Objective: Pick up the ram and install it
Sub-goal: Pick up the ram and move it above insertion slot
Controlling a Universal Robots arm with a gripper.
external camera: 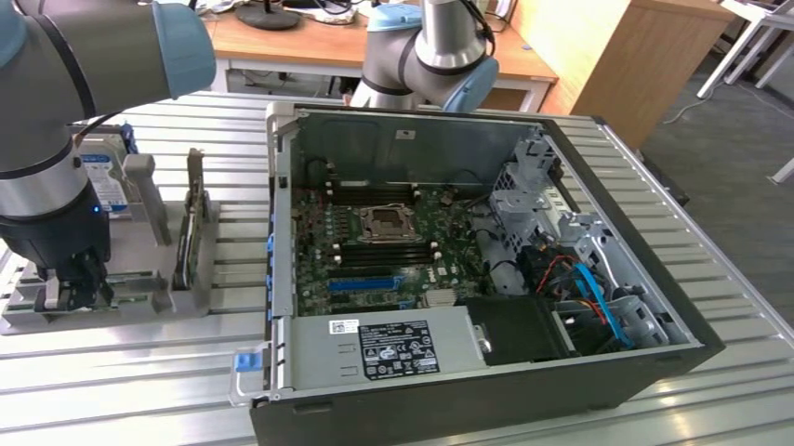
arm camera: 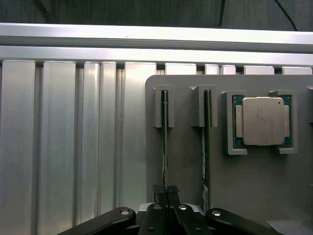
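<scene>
The fingers point(arm camera: 162, 192) were clamped shut on the ram point(arm camera: 165, 137), which stood on edge in a slot of the grey holder point(arm camera: 186, 161) on the table point(arm camera: 63, 147), beside a second stick point(arm camera: 206, 142).

The slatted aluminium table point(external camera: 149, 381) bears a grey, perhaps plastic, fixture point(external camera: 186, 300) beneath the gripper point(external camera: 77, 293) and a computer case point(external camera: 496, 409) nearby.
</scene>
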